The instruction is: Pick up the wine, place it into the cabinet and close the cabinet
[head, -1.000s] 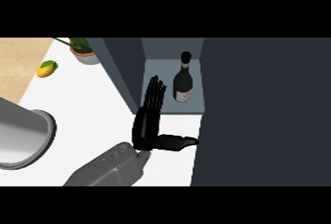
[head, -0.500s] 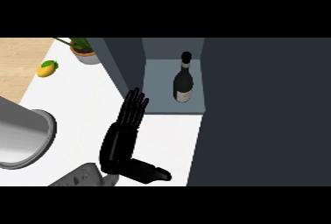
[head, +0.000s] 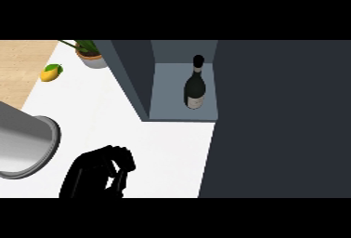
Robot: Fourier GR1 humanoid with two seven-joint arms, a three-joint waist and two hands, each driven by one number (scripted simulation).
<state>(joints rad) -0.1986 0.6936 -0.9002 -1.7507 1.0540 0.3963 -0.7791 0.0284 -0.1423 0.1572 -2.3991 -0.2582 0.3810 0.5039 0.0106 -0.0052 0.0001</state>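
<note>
The dark wine bottle with a pale label stands upright inside the open grey cabinet, near its right side. A large dark door panel covers everything to the right of the bottle. My left hand is low on the white counter, well below and left of the cabinet. Its fingers are curled and nothing is in them. It touches neither the bottle nor the cabinet. My right hand does not show.
A big grey metal pot lies at the left edge, close to my left hand. A potted plant and a yellow fruit sit at the far left of the white counter.
My left hand has drawn back from beside the cabinet toward the lower edge and leftward. Its fingers went from straight to curled. The bottle has stayed in place.
</note>
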